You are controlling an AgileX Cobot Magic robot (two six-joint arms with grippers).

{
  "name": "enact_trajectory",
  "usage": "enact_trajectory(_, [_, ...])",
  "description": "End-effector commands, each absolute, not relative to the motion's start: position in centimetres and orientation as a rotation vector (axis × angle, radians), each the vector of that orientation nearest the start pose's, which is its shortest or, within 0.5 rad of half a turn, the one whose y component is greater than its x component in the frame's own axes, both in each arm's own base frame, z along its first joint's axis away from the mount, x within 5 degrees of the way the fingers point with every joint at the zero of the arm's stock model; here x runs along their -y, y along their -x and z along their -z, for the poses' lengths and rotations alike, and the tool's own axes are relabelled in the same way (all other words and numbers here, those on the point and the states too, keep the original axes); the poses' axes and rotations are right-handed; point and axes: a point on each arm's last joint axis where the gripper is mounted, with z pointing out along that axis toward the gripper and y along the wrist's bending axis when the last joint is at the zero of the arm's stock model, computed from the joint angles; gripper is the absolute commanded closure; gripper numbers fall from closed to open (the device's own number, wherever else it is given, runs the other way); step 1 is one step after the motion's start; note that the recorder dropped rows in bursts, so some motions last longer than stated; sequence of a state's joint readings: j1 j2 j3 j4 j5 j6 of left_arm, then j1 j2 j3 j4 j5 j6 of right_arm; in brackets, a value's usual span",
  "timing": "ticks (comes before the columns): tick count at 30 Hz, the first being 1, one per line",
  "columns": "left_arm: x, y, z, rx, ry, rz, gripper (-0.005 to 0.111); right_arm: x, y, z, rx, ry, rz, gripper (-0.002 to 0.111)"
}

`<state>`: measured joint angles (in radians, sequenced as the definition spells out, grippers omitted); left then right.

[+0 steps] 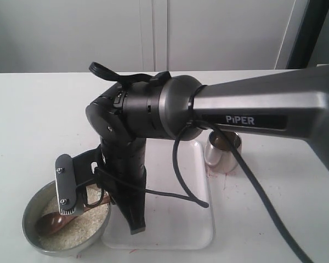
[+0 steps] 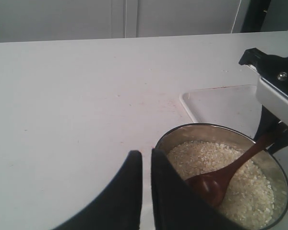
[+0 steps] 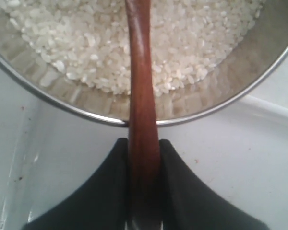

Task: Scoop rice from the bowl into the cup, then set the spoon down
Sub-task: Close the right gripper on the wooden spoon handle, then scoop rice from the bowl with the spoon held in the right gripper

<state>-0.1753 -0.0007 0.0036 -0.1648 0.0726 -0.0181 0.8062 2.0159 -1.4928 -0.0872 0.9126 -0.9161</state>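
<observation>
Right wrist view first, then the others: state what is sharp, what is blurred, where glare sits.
Right wrist view: rice grains crisp, the spoon handle and the right pincer near the lens soft, the bowl wall mirroring grains. Left wrist view: the left pincer a dark blur, the rice clear. Exterior view: even light, faint shadows, bright reflections on the cup.

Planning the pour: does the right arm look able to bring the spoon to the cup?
Probably yes. The right claw grips the spoon in the bowl, and the tray between bowl and cup is bare. The cup seems to sit under that arm's own forearm, though, so it would need to fold back.
</observation>
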Motion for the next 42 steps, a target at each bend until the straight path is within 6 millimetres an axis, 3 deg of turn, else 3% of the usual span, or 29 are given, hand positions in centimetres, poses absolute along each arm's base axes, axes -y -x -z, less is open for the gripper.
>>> enact_trajectory(1, [1.2,-5.5,-20.6,-1.567,-0.007,0.304,0.092,-29.2,-28.8,-20.1,-1.870,2.225,0.124,0.108])
enact_trajectory(6, [1.2,-5.5,-20.6,-1.567,-0.007,0.304,0.092,-28.5,-28.2,-23.5,-1.907,2.092,0.120,0.108])
enact_trajectory(14, [1.2,-5.5,-20.6,-1.567,-0.007,0.304,0.092,-25.5,-24.8,-29.0,-2.423,1.650,0.030,0.108])
enact_trajectory(18, [1.2,-5.5,-20.6,-1.567,-0.007,0.304,0.092,-27.0,-20.2,-32.2,-2.422,1.500,-0.077,0.108])
enact_trajectory(20, [1.2,-5.5,-20.6,-1.567,-0.007,0.304,0.092,-28.5,-17.8,-32.5,-2.385,1.489,-0.022,0.108])
enact_trajectory(21, [1.2,-5.5,-20.6,-1.567,-0.007,0.304,0.092,-29.2,-16.9,-32.5,-2.322,1.472,0.098,0.108])
enact_trajectory(24, [1.2,-5.5,-20.6,-1.567,-0.007,0.304,0.092,-29.5,-16.8,-31.7,-2.136,1.433,0.426,0.108])
enact_trajectory(25, [1.2,-5.5,-20.6,-1.567,-0.007,0.304,0.092,-29.5,-16.9,-31.4,-2.130,1.435,0.453,0.108])
enact_trajectory(32, [1.2,-5.5,-20.6,-1.567,-0.007,0.304,0.092,-28.3,-18.5,-25.2,-1.923,1.551,0.932,0.108])
enact_trajectory(42, [1.2,-5.5,-20.6,-1.567,-0.007,0.304,0.092,-29.8,-20.3,-20.5,-1.626,1.670,1.244,0.108])
